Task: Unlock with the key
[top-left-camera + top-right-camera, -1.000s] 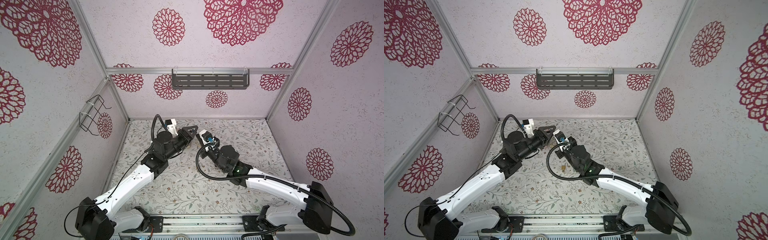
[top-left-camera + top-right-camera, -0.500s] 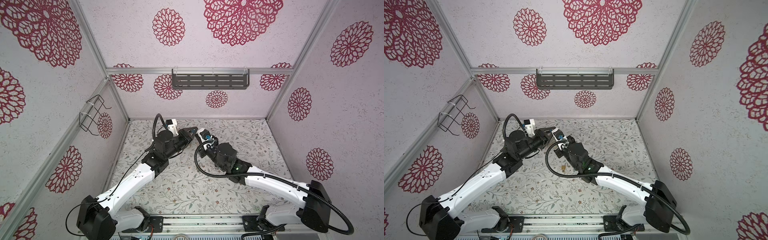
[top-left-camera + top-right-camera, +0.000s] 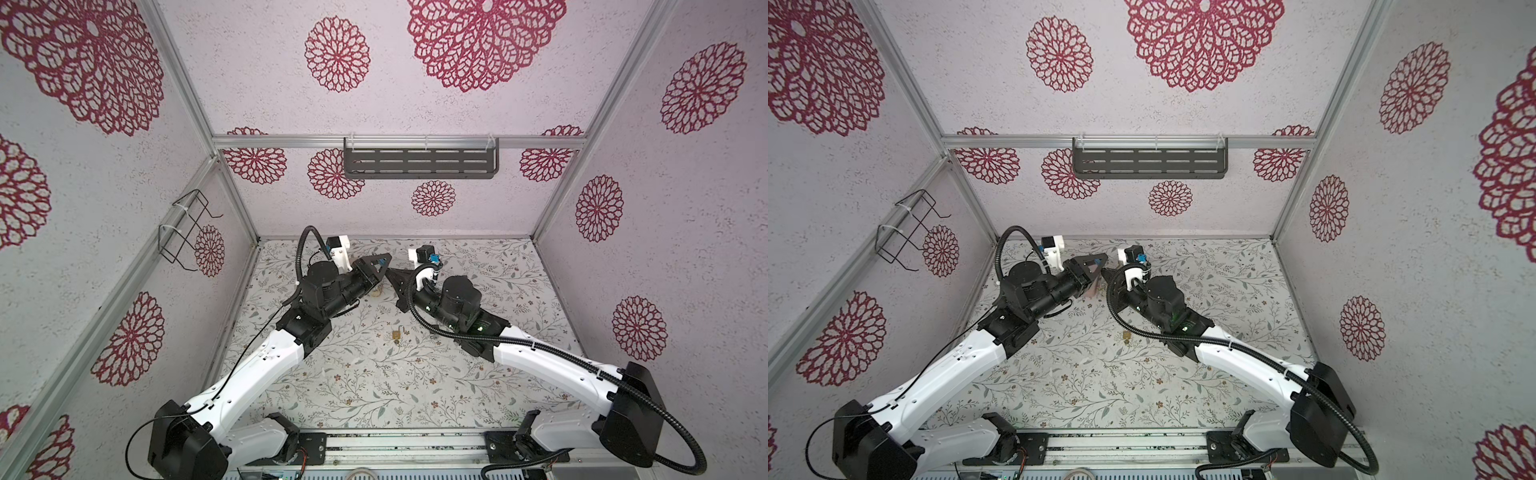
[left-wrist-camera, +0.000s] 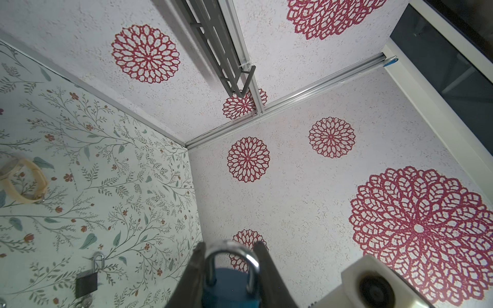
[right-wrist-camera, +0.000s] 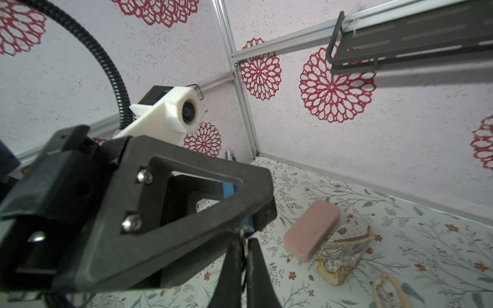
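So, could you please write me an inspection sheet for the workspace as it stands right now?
Surface: floral-print table cover, no spills seen.
Job's things: blue padlock held off the table; thin metal key at its underside; whether it is inserted cannot be told.
Clutter: small padlock, pink block, patterned pouch and beige band, all lying on the cover.
Grippers: left gripper shut on the blue padlock; right gripper shut on the key.
Cables: a black corrugated conduit on each arm, looping by the wrist.
Surroundings: grey slotted shelf and wire rack on flower-patterned walls.
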